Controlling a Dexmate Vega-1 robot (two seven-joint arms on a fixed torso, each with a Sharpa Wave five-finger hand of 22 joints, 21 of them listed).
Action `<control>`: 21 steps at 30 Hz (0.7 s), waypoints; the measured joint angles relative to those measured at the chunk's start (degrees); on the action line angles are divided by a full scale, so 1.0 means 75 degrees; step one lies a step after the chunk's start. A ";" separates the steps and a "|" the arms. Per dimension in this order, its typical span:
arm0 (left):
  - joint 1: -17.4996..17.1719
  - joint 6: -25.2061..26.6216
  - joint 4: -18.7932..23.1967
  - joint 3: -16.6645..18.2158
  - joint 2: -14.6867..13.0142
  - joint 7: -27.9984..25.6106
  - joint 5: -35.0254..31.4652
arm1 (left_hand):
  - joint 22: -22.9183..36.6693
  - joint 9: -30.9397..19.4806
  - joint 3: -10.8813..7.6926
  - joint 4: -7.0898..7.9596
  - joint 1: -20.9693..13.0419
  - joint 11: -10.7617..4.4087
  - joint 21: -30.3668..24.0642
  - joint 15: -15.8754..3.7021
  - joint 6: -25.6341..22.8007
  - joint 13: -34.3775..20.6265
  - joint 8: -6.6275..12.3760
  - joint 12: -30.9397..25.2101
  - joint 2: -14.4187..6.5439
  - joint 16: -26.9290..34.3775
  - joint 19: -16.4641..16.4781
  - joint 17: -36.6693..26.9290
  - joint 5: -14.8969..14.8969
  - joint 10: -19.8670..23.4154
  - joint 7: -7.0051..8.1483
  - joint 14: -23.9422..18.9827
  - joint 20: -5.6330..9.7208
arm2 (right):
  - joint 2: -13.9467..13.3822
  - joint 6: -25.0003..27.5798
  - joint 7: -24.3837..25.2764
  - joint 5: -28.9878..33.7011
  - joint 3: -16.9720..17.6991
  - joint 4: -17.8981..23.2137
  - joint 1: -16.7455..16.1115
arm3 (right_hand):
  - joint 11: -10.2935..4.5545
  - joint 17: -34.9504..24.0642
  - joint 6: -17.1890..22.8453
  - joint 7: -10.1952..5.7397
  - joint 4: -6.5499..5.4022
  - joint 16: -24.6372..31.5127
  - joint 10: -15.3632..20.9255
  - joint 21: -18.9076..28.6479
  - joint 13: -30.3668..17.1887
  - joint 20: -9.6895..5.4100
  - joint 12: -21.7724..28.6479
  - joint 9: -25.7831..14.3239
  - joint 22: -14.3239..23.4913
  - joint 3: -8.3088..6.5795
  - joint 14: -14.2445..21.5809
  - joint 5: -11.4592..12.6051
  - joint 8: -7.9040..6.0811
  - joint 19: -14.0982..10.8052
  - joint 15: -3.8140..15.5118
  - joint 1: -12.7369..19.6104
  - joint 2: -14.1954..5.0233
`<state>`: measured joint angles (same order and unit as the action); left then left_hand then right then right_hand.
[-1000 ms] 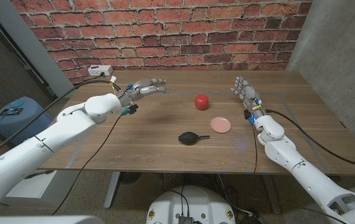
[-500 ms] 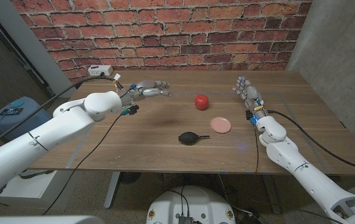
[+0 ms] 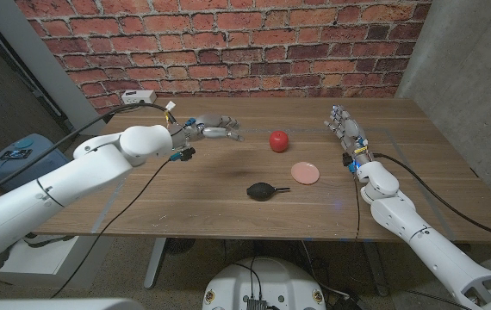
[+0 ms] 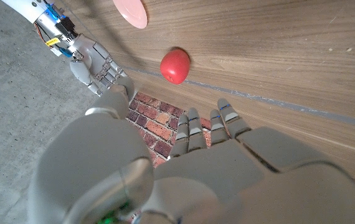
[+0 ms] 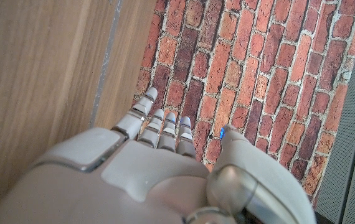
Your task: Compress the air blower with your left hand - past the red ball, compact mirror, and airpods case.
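Left robot hand (image 3: pixel 214 130) open, fingers extended, empty, over the far left tabletop (image 3: pixel 185 185). Red ball (image 3: pixel 277 139) just beyond its fingertips. Air blower (image 3: pixel 261 190) lies nearer the front edge, apart from the hand, beside the pink compact mirror (image 3: pixel 305 173). Right robot hand (image 3: pixel 345 131) open, standing at the right side.

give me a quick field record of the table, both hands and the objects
left hand: open, held over the table's far left, holding nothing
right hand: open, fingers up, at the far right
black rubber air blower: on the wooden table, near the front middle, untouched
red ball: behind the blower
round pink compact mirror: right of the blower, closed
white power strip: far left corner
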<state>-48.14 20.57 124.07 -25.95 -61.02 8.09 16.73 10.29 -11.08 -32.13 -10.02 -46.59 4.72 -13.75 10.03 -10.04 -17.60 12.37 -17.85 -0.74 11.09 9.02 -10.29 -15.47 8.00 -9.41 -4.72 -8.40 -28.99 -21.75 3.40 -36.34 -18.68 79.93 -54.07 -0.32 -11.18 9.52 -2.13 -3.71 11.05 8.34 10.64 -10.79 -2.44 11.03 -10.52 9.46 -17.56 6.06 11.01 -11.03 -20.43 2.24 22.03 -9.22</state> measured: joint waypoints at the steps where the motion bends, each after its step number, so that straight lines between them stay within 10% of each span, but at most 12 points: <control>1: 0.0011 0.0027 0.0029 -0.0015 -0.0008 0.0019 -0.0023 | 0.0000 0.0000 0.0000 0.0000 0.0001 0.0000 0.0000 0.0017 0.0000 -0.0013 0.0000 0.0000 0.0001 0.0000 0.0000 0.0000 0.0000 0.0000 0.0000 -0.0020 0.0000 | -0.0001 -0.0007 0.0001 0.0000 0.0005 0.0002 -0.0005 | 0.0000 0.0000 0.0000 0.0000 0.0000 0.0000 0.0000 0.0000 0.0000 0.0000 0.0000 0.0000 0.0000 0.0000 0.0000 0.0000 0.0000 0.0000 0.0000 0.0000 0.0000; 21: 0.0196 0.0202 0.0399 -0.0284 -0.0118 0.0214 -0.0231 | -0.0001 -0.0036 0.0062 0.0062 -0.0050 0.0000 0.0029 0.0014 -0.0081 -0.0192 0.0000 -0.0117 0.0090 0.0000 0.0011 0.0001 -0.0029 -0.0001 0.0000 -0.0068 -0.0011 | -0.0009 -0.0138 -0.0049 0.0029 0.0029 0.0011 -0.0027 | 0.0028 -0.0001 0.0041 0.0040 0.0064 0.0000 -0.0028 0.0000 0.0000 0.0000 0.0000 0.0000 0.0000 -0.0063 0.0000 -0.0006 0.0000 0.0000 0.0000 0.0000 0.0000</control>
<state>-46.67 22.09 127.06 -28.08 -61.91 9.69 15.00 10.28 -11.35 -31.67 -9.55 -46.97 4.71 -13.53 10.13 -10.65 -19.03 12.37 -18.73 -0.07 11.09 9.10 -10.28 -15.69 7.99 -9.41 -5.23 -8.48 -29.05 -22.78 3.03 -36.12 -18.46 80.01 -54.27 -0.11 -11.19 9.83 -1.83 -3.24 11.05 8.13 10.64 -10.79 -2.44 11.03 -10.52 9.46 -18.04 6.06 10.97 -11.03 -20.43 2.24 22.03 -9.23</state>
